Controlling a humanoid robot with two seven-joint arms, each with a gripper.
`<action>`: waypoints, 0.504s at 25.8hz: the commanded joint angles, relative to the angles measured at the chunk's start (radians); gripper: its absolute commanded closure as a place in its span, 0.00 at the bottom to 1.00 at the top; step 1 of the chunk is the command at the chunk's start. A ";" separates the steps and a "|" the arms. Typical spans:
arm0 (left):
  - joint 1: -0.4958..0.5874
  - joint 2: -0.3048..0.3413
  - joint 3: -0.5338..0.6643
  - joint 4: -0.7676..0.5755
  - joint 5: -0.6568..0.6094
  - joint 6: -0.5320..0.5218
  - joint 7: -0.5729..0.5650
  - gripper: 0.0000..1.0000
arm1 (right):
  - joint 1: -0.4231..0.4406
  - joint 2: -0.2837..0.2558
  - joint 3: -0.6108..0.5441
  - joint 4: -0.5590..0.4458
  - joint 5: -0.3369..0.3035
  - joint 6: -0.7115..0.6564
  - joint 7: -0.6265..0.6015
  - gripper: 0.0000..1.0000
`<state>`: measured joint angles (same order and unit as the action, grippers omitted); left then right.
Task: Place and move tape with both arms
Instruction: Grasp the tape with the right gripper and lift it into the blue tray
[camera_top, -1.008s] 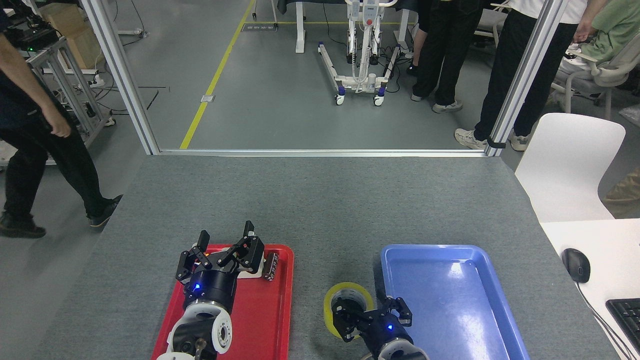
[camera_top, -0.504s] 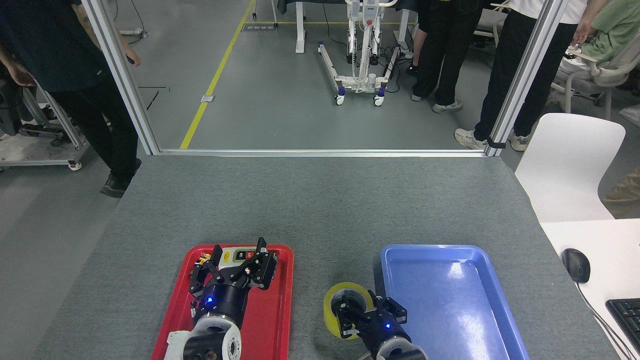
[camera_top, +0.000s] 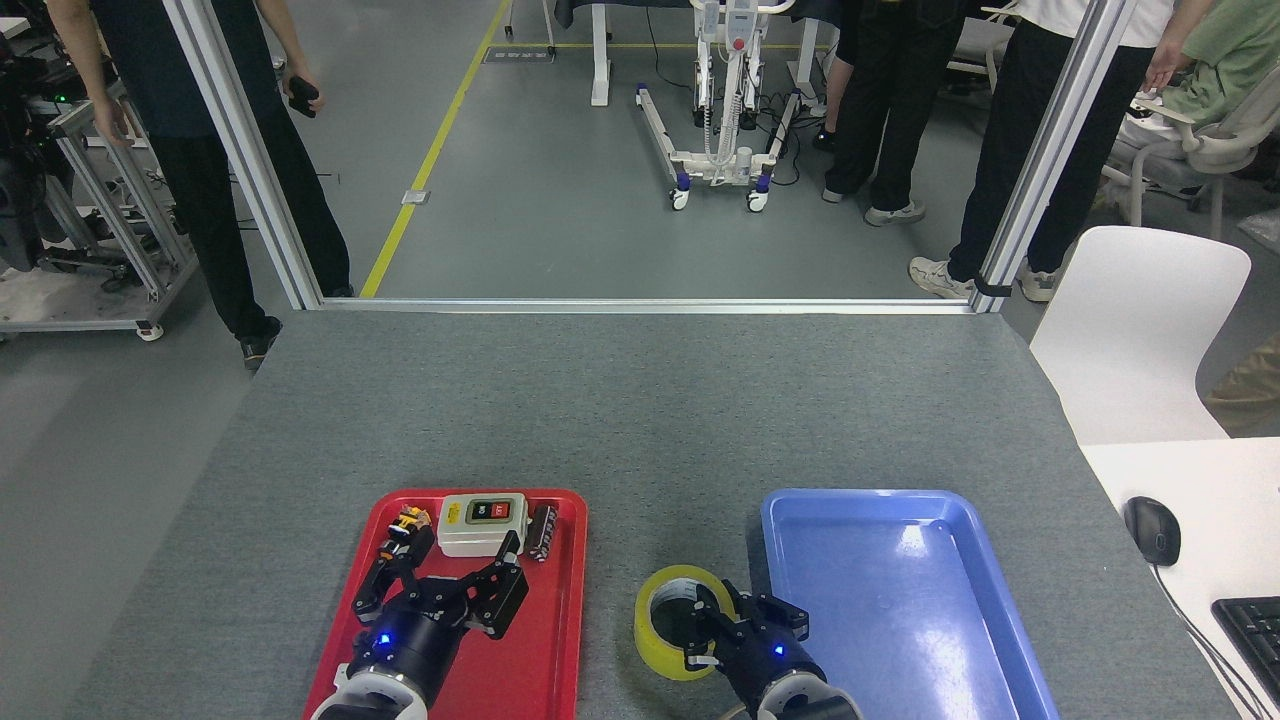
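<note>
The tape (camera_top: 655, 640), a yellow ring with a pale core, sits on the grey table between the two trays near the front edge. My right gripper (camera_top: 738, 628) comes in from below and is shut on the ring's right wall, with one finger (camera_top: 703, 628) inside the hole and the others outside it. Over the red tray (camera_top: 555, 640), my left gripper (camera_top: 462, 560) is open and holds nothing, just in front of the white switch box (camera_top: 483, 523).
A small orange-and-black part (camera_top: 405, 522) and a dark cylinder (camera_top: 543, 530) lie at the back of the red tray. A blue tray (camera_top: 900, 600) lies to the right of the tape. Beyond the table are frame posts and standing people, and a white chair (camera_top: 1135, 330) stands at the right.
My left gripper drew back toward the front edge, uncovering the switch box. My right gripper's fingers narrowed onto the tape, which shifted slightly left. A person walked along the far left.
</note>
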<state>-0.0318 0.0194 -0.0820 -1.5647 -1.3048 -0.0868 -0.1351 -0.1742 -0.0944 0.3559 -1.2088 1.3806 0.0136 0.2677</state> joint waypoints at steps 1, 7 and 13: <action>-0.005 -0.001 0.022 0.000 0.001 -0.002 0.000 0.01 | -0.001 -0.007 -0.005 -0.041 0.000 0.003 -0.016 1.00; -0.007 -0.001 0.027 -0.001 0.001 0.006 0.002 0.01 | 0.016 -0.024 -0.060 -0.150 0.000 -0.007 -0.002 1.00; -0.008 -0.006 0.053 -0.008 0.001 0.016 0.034 0.01 | 0.114 -0.042 -0.268 -0.307 0.003 -0.123 0.094 1.00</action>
<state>-0.0393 0.0148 -0.0355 -1.5701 -1.3039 -0.0761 -0.1206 -0.1056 -0.1300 0.1842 -1.4523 1.3810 -0.0569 0.3279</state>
